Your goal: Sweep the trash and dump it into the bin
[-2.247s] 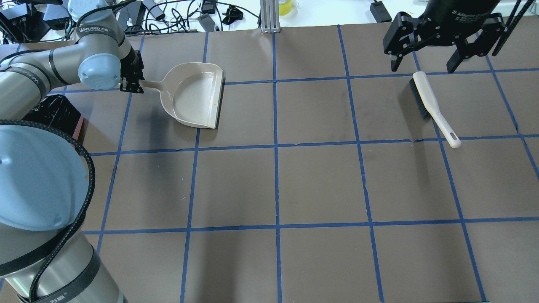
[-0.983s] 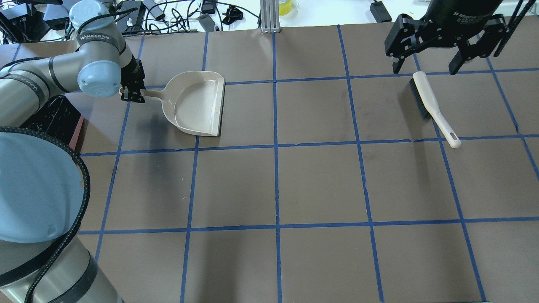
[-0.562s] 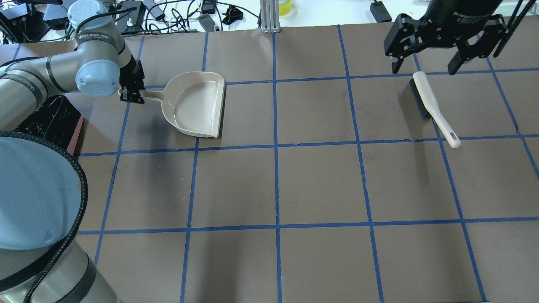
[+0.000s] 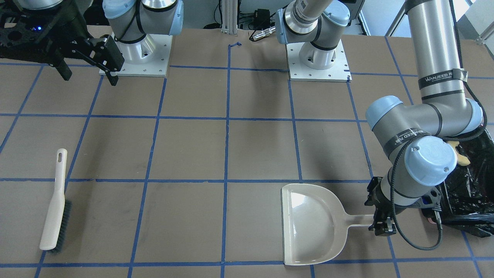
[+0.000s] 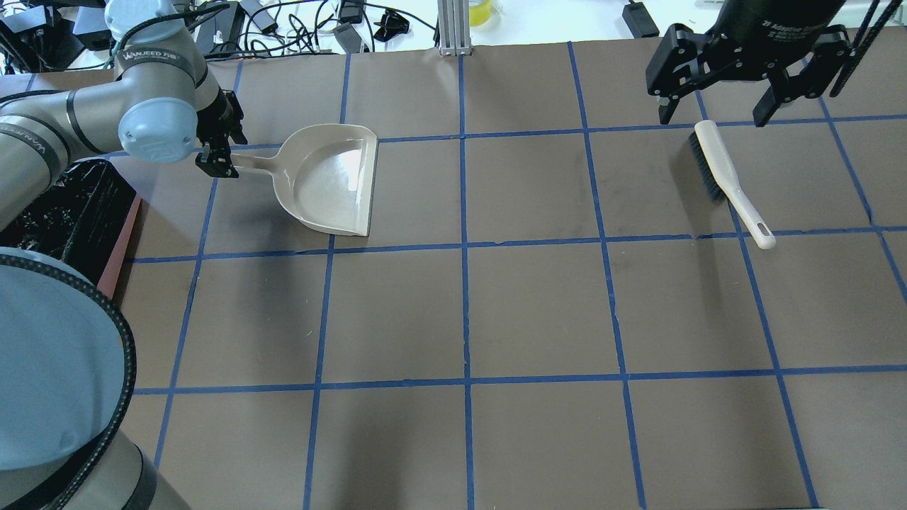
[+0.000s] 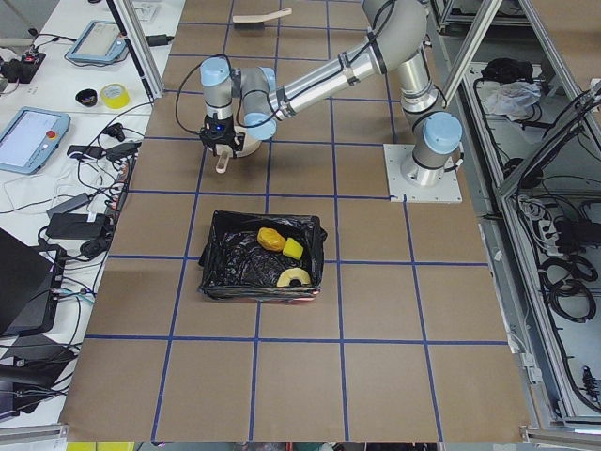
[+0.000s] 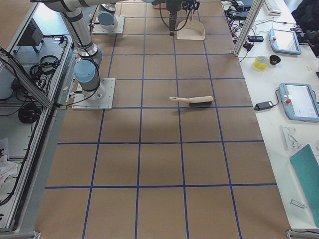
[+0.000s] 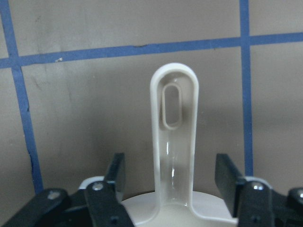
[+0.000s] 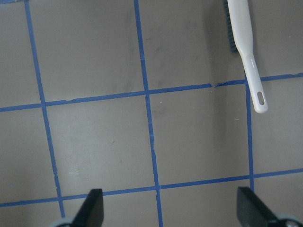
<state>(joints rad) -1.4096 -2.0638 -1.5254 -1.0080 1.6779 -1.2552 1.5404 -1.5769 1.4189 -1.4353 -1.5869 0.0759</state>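
Jaws of the left gripper point(image 8: 171, 170) stand spread either side of the dustpan point(image 5: 333, 177) handle point(image 8: 174, 137), gripping nothing. The right gripper point(image 5: 712, 106) hangs open near the brush point(image 5: 730, 185). All the trash point(image 6: 282, 254) lies in the bin point(image 6: 225, 268) at the table's left end, so the job seems done. The bin opens upward, its long side across that end.

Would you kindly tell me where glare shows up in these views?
Overhead view: a white glare patch washes out part of the dustpan scoop. Front-facing view: a smaller highlight sits inside the scoop, and the bin liner's black plastic glints. Left wrist view: a thin bright streak runs down the dustpan's handle.
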